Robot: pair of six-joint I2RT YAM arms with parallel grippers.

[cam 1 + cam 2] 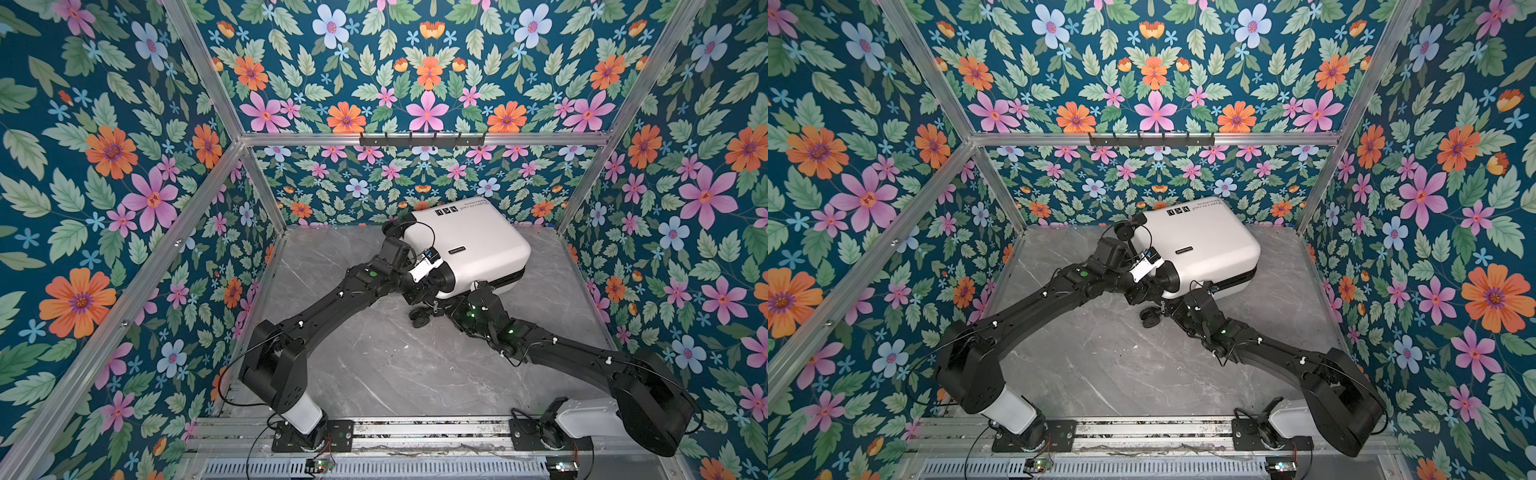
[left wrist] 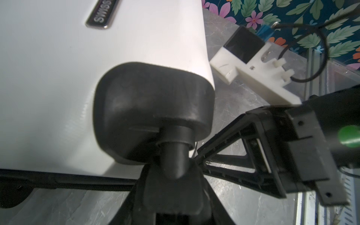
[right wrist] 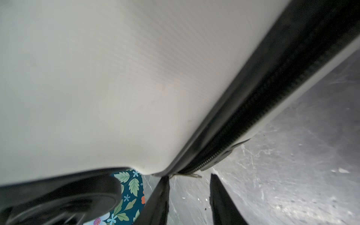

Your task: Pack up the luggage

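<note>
Marble tabletop (image 1: 374, 365) bears the closed luggage (image 1: 469, 245), both arms (image 1: 332, 299) crowding its wheels (image 1: 419, 318).

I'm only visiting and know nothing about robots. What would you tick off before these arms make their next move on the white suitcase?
1. Lid of the luggage down: ok, the white shells meet along the black zipper.
2. Zipper run fully shut: cannot tell.
3. Is the right gripper free: ok, jaws apart, nothing between them, close beside the zipper.
4. Does the left gripper have a firm hold below the wheel housing: cannot tell.
5. Room between the two grippers at that same corner: cannot tell.
</note>
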